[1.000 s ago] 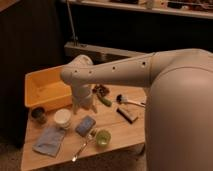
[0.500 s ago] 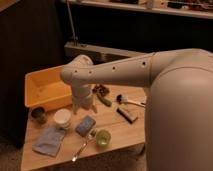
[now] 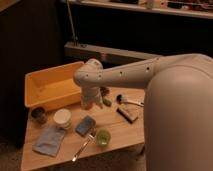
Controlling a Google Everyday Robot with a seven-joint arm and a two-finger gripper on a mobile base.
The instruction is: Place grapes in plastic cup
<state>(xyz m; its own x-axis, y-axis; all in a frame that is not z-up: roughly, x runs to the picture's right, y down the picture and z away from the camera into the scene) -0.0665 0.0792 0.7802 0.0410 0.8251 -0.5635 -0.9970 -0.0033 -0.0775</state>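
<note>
Currently the pincer (image 3: 88, 103) sits well above the wooden bench (image 3: 120, 131), at the end of the pale arm reaching in from the right of the view. It's partly open, but I can't tell if it's pinching anything, since the wrist housing blocks it. The small bunch of dark reddish-purple grapes (image 3: 104, 91) lies on the bench just beside the pincer, on its camera-right side and a bit further back, partly hidden by the arm. It looks not yet lifted, though I can't confirm contact. The short translucent light-green plastic cup (image 3: 102, 136) stands upright, well in front of the pincer toward the camera and slightly right. My read: the step in hand is the grasp, and the transfer hasn't begun. To do it well, centre over the cluster rather than its edge, come straight down, and close gently so the bumpy bunch doesn't squirt out. Watch the elongated green vegetable (image 3: 107, 102) next to the grapes, just right-front of the pincer, and don't catch it. Lift clear before traversing, because the blue rectangular block (image 3: 85, 125) lies between pincer and cup, and the white round bowl (image 3: 62, 118) sits front-left. The cup looks about as wide as the bunch, so line up dead centre above the rim, lower, then release. A light cup could tip if clipped.
</note>
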